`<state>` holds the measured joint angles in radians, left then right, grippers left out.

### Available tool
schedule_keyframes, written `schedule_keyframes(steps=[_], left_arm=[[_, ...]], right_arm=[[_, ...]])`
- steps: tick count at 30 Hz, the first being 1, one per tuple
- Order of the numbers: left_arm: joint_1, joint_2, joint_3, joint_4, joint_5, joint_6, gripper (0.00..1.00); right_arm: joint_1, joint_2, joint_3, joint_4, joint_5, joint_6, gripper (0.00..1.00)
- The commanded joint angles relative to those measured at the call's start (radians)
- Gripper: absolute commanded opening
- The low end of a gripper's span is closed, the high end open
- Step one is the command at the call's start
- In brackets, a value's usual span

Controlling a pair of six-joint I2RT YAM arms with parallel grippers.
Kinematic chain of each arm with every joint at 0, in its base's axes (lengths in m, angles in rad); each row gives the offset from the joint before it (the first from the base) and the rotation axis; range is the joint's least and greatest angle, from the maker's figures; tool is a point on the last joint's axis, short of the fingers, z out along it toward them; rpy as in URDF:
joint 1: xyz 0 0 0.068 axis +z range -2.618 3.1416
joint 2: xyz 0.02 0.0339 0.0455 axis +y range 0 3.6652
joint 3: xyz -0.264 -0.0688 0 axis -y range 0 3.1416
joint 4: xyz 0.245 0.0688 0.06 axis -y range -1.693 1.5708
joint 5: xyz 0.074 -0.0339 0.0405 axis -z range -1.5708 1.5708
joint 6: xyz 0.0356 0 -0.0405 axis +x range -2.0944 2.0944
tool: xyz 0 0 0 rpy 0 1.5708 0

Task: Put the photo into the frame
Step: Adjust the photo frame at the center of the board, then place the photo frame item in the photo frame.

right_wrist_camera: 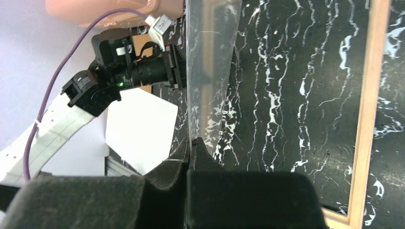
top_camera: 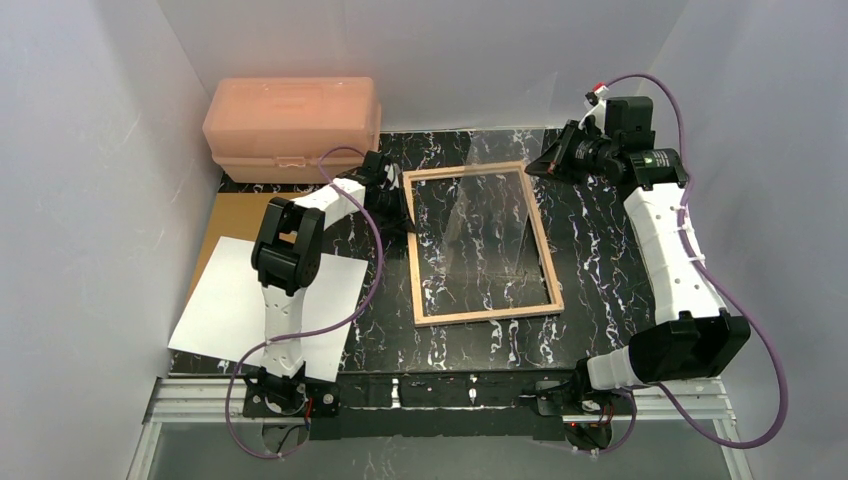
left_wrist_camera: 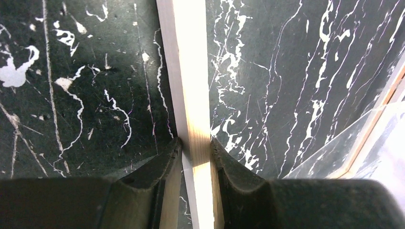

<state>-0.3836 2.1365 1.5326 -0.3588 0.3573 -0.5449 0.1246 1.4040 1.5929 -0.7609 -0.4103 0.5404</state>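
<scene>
Photo [top_camera: 215,300] lies white side up at near left, partly on a brown board [top_camera: 230,215]. Frame [top_camera: 485,314] lies back-up mid-table. Left gripper [left_wrist_camera: 196,148] clamps its left rail. Right gripper [right_wrist_camera: 191,148], closed tight, pinches the tilted pane [right_wrist_camera: 210,71].

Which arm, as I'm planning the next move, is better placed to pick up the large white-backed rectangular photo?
Left, probably: the photo lies beside its base, while the right gripper is shut on the clear pane across the tan wooden frame. The left gripper must first release its rail.
</scene>
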Motion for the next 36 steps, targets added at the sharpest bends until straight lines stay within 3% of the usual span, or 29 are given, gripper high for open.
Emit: schedule_keyframes(steps=[1,7,18,21,25,26,27,36], left_arm=[[-0.014,0.007,0.004,-0.09,-0.011,0.166,0.03],[-0.014,0.038,0.104,-0.204,-0.104,0.346,0.02],[-0.008,-0.012,0.041,-0.172,-0.08,0.216,0.02],[0.005,-0.032,0.049,-0.192,-0.066,0.213,0.2],[0.028,-0.089,0.091,-0.25,-0.046,0.235,0.7],[0.036,-0.11,0.096,-0.258,-0.04,0.242,0.89],[0.046,-0.137,0.1,-0.268,-0.036,0.253,0.97],[0.076,-0.487,0.102,-0.401,-0.168,0.534,0.98]], right_arm=[[-0.004,-0.002,0.037,0.058,-0.154,-0.02,0.01],[-0.004,-0.013,-0.002,0.082,-0.185,-0.009,0.01],[-0.005,-0.059,-0.095,0.152,-0.188,0.034,0.01],[-0.004,-0.07,-0.133,0.183,-0.202,0.062,0.01],[-0.004,-0.082,-0.156,0.21,-0.203,0.096,0.01],[-0.005,-0.083,-0.156,0.209,-0.201,0.102,0.01],[-0.004,-0.087,-0.158,0.209,-0.2,0.109,0.01],[0.078,-0.112,-0.132,0.281,-0.187,0.2,0.01]])
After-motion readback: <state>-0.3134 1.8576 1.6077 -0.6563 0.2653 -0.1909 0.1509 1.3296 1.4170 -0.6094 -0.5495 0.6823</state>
